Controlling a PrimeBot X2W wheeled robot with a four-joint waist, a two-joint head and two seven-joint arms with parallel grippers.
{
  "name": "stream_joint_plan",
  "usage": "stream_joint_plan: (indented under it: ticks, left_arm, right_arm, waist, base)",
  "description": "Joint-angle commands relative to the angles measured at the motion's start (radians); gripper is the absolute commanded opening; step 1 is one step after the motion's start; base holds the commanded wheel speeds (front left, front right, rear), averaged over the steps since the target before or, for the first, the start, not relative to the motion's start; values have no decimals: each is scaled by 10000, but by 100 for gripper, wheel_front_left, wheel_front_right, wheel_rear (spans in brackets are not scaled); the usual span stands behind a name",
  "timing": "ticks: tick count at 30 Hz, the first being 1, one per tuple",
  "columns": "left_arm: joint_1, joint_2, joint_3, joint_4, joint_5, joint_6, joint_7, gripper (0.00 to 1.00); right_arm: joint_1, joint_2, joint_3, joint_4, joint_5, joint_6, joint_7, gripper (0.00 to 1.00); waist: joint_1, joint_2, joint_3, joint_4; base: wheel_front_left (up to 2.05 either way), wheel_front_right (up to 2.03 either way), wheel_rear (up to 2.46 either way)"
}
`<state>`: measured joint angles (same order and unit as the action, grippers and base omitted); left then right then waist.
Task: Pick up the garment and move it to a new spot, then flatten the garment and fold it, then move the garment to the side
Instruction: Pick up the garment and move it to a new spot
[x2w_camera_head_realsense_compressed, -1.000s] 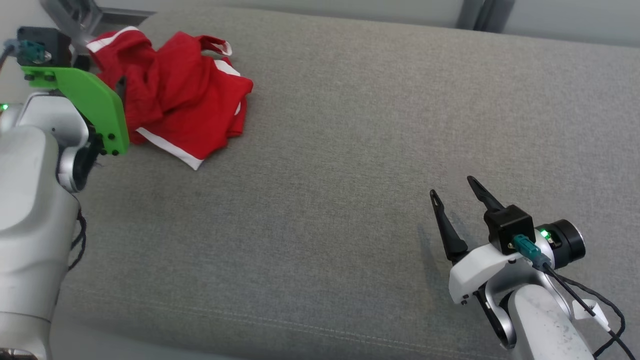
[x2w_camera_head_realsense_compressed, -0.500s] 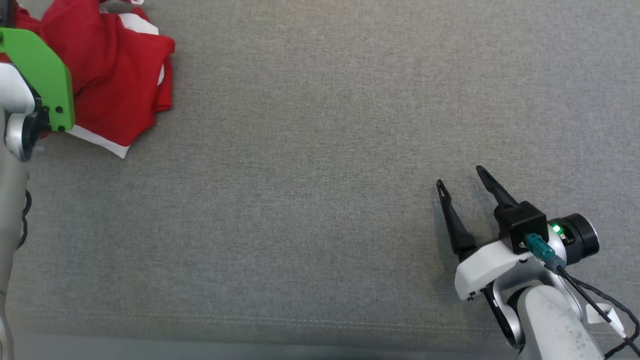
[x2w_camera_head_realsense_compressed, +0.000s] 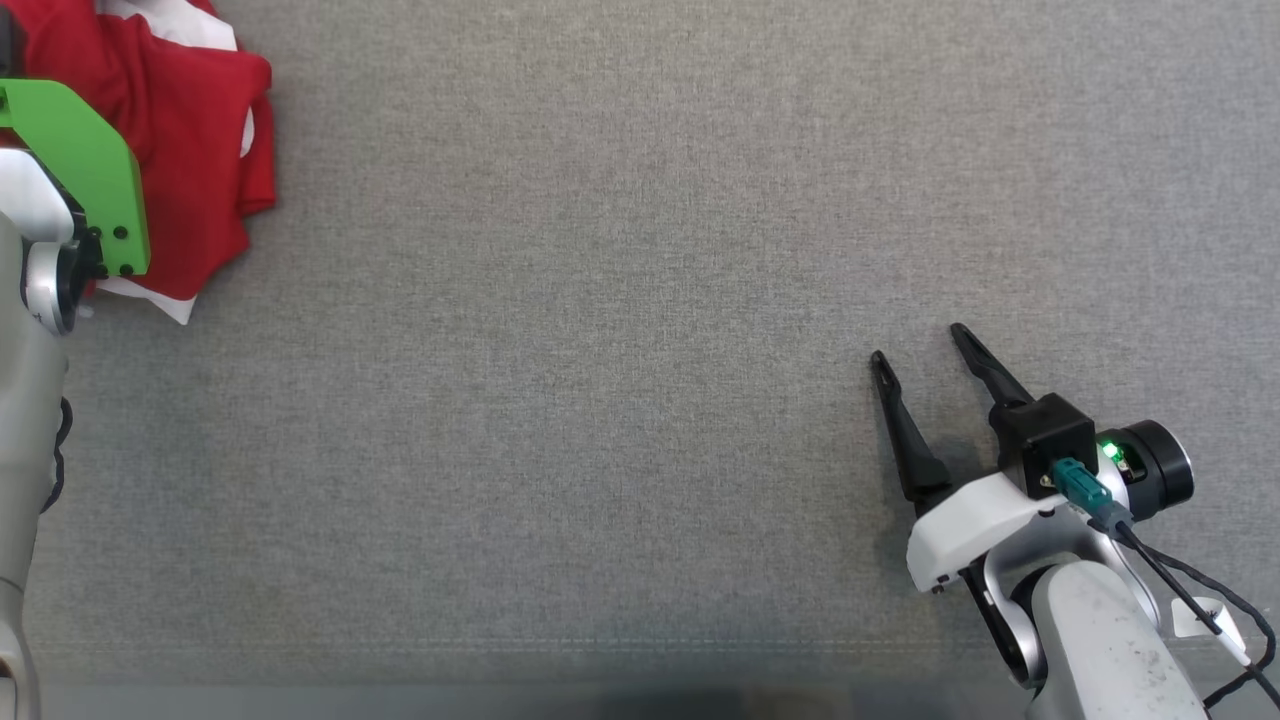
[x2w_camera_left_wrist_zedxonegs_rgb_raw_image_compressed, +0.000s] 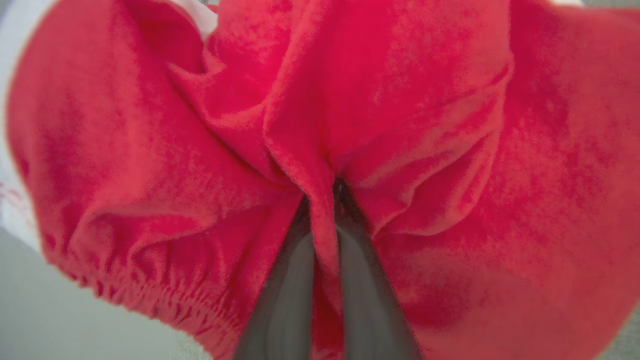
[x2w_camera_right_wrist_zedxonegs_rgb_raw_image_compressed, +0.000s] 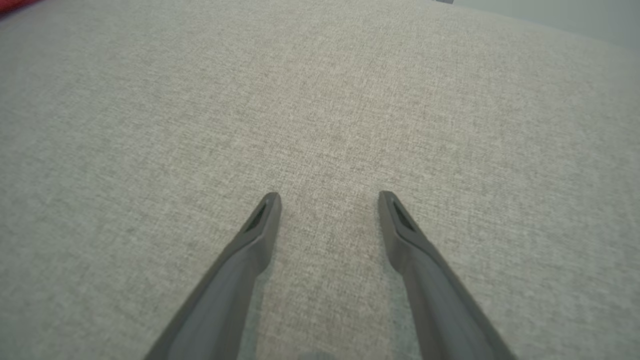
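The garment (x2w_camera_head_realsense_compressed: 190, 130) is red with white trim and lies crumpled at the top left of the head view, on the grey cushion. My left arm's green bracket (x2w_camera_head_realsense_compressed: 85, 170) covers its near side, hiding the fingers there. In the left wrist view my left gripper (x2w_camera_left_wrist_zedxonegs_rgb_raw_image_compressed: 325, 192) is shut, its two dark fingers pinching a raised fold of the red garment (x2w_camera_left_wrist_zedxonegs_rgb_raw_image_compressed: 400, 100). My right gripper (x2w_camera_head_realsense_compressed: 918, 344) stands open and empty over bare fabric at the lower right, far from the garment. Its spread fingers (x2w_camera_right_wrist_zedxonegs_rgb_raw_image_compressed: 260, 220) hold nothing, and a sliver of red garment (x2w_camera_right_wrist_zedxonegs_rgb_raw_image_compressed: 15, 4) shows at the top left corner.
The grey woven cushion (x2w_camera_head_realsense_compressed: 600, 350) stretches across the whole head view between the two arms. Its front edge (x2w_camera_head_realsense_compressed: 600, 690) with a stitched seam runs along the bottom. A black cable (x2w_camera_head_realsense_compressed: 1190, 600) trails from the right wrist.
The head camera has tilted down and turned, so the whole picture shifted left. My left gripper has closed on a fold of the garment. The right gripper has stayed open but moved down and sideways.
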<state>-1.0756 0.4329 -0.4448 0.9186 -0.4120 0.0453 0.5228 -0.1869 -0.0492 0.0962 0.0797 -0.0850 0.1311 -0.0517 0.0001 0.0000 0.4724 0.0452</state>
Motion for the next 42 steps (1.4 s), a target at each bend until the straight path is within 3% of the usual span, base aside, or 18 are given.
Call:
stream_joint_plan:
  ticks: [1, 8, 13, 17, 21, 28, 39, 42]
  left_arm:
    - [-25, -20, 24, 31, -50, 0, -106, 0]
    - [144, -26, 80, -5, -67, 164, -966, 0]
    - [112, -46, 6, -367, 29, 2, -2005, 0]
    - [-61, -37, -595, -717, 655, -201, -2827, 0]
    - [-220, -446, -1015, -921, 931, -297, -3445, 0]
    - [-376, -1119, -1090, -1362, 696, -407, -4152, 0]
    - [-496, -2813, -1438, -2152, 296, -767, -5073, 0]
    - [-171, -3182, -1605, -2170, 253, -635, -5408, 0]
  right_arm:
    - [-42, -22, 16, 50, 29, -6, -77, 100]
    - [40, -25, 144, 579, 318, -6, -227, 100]
    - [265, -22, 292, 1008, 667, -6, -403, 100]
    - [524, -25, 259, 1370, 934, -6, -497, 100]
    - [915, -23, 98, 1705, 1149, -6, -548, 100]
    - [1104, -29, -37, 1775, 1238, -6, -573, 100]
    - [923, -22, -38, 1672, 1313, -6, -596, 100]
    - [854, -20, -67, 1664, 1348, -6, -614, 100]
  waist:
    - [-1, 0, -296, 63]
    - [-1, 0, -1425, 4]
    - [-1, 0, -2435, -292]
    - [-1, 0, -3274, -695]
    - [-1, 0, -4240, -1376]
    - [-1, 0, -4844, -2225]
    - [-1, 0, -4690, -3490]
    - [-1, 0, -4460, -3735]
  base:
    - [0, 0, 0]
    - [0, 0, 0]
    - [0, 0, 0]
    - [0, 0, 0]
    - [0, 0, 0]
    - [0, 0, 0]
    - [0, 0, 0]
    - [0, 0, 0]
